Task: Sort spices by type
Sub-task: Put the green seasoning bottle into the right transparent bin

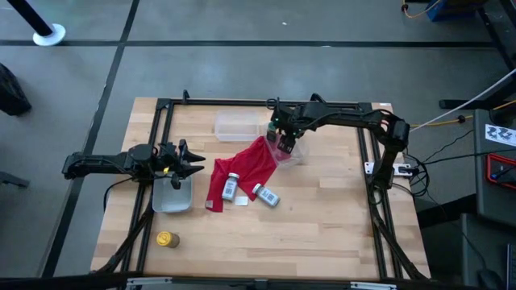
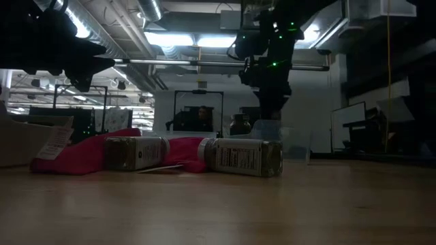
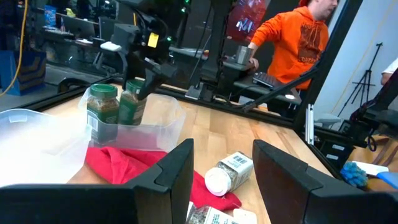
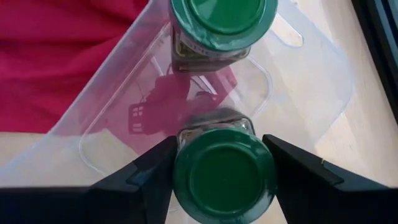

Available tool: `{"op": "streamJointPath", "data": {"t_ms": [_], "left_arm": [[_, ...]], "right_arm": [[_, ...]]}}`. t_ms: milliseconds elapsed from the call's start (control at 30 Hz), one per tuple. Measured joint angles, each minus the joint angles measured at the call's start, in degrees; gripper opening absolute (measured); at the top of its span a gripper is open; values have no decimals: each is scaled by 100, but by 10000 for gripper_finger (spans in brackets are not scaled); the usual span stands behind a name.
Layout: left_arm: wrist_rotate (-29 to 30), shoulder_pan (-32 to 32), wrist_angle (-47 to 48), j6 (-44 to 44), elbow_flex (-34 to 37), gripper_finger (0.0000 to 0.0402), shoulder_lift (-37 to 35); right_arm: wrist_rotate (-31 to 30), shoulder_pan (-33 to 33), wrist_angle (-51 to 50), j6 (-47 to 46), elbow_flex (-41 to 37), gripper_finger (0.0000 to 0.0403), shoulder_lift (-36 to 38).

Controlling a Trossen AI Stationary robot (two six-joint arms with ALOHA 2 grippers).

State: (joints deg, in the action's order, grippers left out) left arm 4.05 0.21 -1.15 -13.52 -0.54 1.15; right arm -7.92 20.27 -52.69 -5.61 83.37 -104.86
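Observation:
Two green-capped jars are in a clear tub [image 1: 297, 155] at the red cloth's [image 1: 242, 169] far right end. One [image 4: 214, 25] stands free on the tub floor, and the other [image 4: 224, 180] is between the fingers of my right gripper [image 4: 224, 163], which is opening around it from above. Two silver-grey jars [image 1: 232, 187] [image 1: 267, 195] lie on their sides, one on the cloth and one beside it. The yellow jar [image 1: 167, 239] stands near the table's near left corner. My left gripper [image 1: 193, 163] hovers open above a grey tub [image 1: 173, 196] and holds nothing. My right gripper has the green-capped jar between its two fingers at the cap [image 4: 186, 177], one finger on each side, coming from above and pointing down. The jar is upright inside the tub, next to the other green-capped jar. I cannot tell whether its base rests on the tub floor.
A second clear tub [image 1: 238, 126] sits toward the far edge, left of my right gripper. A small white scrap [image 1: 241, 200] lies by the cloth. A dark frame [image 1: 157, 145] borders the table. A person in orange [image 3: 298, 43] stands beyond the table. Bare wood spans the near right area.

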Motion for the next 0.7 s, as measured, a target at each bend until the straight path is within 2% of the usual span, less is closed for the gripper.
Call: {"op": "streamJointPath", "data": {"t_ms": [700], "left_arm": [[0,0,2,0,2,150,0]], "right_arm": [[-50,0,4,-7,0,235,2]]}}
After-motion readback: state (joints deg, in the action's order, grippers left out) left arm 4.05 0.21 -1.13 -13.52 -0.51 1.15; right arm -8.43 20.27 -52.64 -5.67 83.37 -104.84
